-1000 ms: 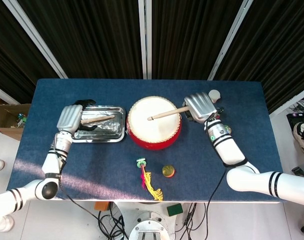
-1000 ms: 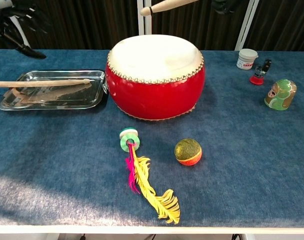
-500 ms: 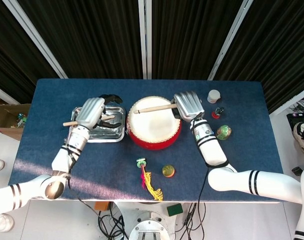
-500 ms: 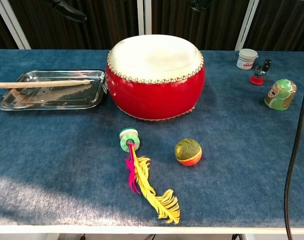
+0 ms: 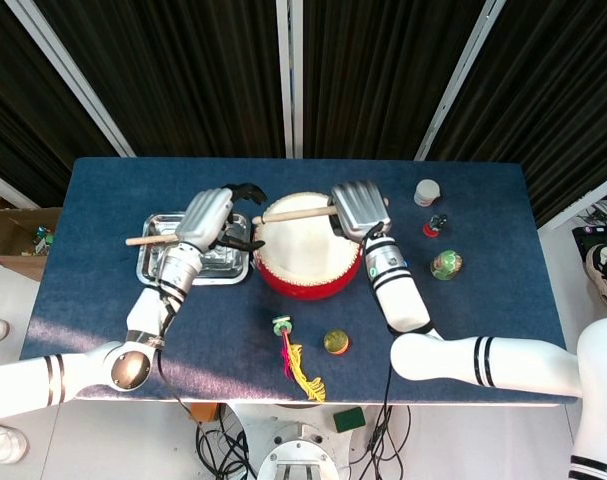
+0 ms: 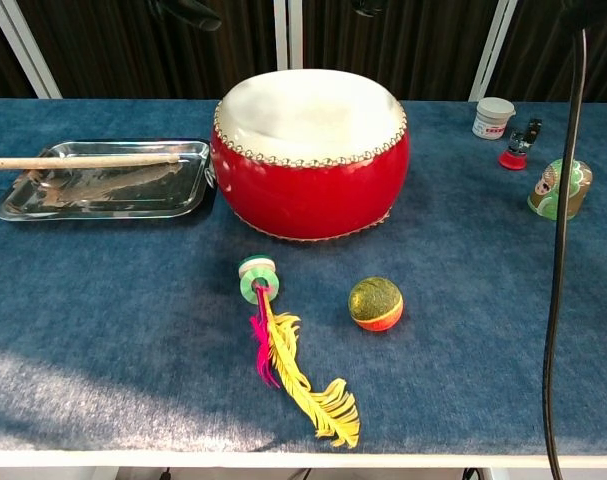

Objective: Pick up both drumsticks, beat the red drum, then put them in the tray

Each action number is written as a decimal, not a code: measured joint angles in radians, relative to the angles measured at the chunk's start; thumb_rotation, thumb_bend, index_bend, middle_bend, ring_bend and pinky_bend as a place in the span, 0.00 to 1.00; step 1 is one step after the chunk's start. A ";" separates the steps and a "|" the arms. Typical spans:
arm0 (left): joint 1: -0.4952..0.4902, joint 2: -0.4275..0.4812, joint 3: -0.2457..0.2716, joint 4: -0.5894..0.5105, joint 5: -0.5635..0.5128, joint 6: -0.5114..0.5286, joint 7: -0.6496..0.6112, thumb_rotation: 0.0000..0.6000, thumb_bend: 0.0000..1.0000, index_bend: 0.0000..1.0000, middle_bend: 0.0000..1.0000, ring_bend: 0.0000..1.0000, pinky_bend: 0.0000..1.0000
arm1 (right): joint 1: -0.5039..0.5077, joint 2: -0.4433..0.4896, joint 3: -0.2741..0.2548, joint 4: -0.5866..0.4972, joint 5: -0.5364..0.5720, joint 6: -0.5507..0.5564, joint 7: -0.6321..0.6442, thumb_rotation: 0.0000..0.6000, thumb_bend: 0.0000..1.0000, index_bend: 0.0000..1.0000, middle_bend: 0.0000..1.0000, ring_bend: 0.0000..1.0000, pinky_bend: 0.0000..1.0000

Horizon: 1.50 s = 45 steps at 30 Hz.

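Note:
The red drum [image 5: 308,255] with a pale skin stands mid-table, seen from the front in the chest view [image 6: 311,150]. My right hand [image 5: 358,208] holds one wooden drumstick [image 5: 293,213] high over the drum's far edge, its tip pointing toward the tray. The other drumstick [image 6: 83,160] lies across the steel tray [image 6: 103,195], its butt overhanging the tray's outer end. My left hand [image 5: 208,215] hovers above the tray's drum-side end with its fingers spread and nothing in them. In the chest view only dark fingertips [image 6: 188,12] show at the top edge.
In front of the drum lie a feathered shuttlecock toy [image 6: 283,350] and a small ball [image 6: 375,303]. A white jar [image 6: 494,117], a small red item [image 6: 516,150] and a green figurine [image 6: 561,188] sit at the right. A black cable [image 6: 558,250] hangs there.
My right hand has carried its drumstick across the drum toward the tray. My left hand has risen away from the tray stick and drifted toward the drum.

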 measured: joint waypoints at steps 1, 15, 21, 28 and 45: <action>0.001 -0.006 0.000 0.003 0.003 -0.001 -0.016 1.00 0.09 0.38 0.39 0.33 0.56 | 0.000 -0.001 0.000 0.000 0.000 -0.001 0.003 1.00 0.96 1.00 1.00 1.00 1.00; 0.020 -0.080 0.002 0.076 0.134 0.020 -0.208 1.00 0.08 0.44 0.45 0.40 0.59 | -0.071 -0.076 -0.009 0.090 -0.165 -0.080 0.257 1.00 0.95 1.00 1.00 1.00 1.00; 0.041 -0.071 0.010 0.074 0.193 0.026 -0.267 1.00 0.08 0.43 0.44 0.40 0.59 | -0.121 -0.135 -0.016 0.174 -0.306 -0.108 0.432 1.00 0.95 1.00 1.00 1.00 1.00; 0.051 -0.058 0.019 0.062 0.240 0.029 -0.300 1.00 0.09 0.43 0.44 0.41 0.61 | -0.174 -0.236 -0.018 0.307 -0.504 -0.124 0.669 1.00 0.94 1.00 1.00 1.00 1.00; 0.012 -0.089 0.011 0.100 0.190 0.035 -0.249 1.00 0.09 0.52 0.52 0.48 0.65 | -0.207 -0.348 0.027 0.423 -0.624 -0.134 0.791 1.00 0.93 1.00 1.00 1.00 1.00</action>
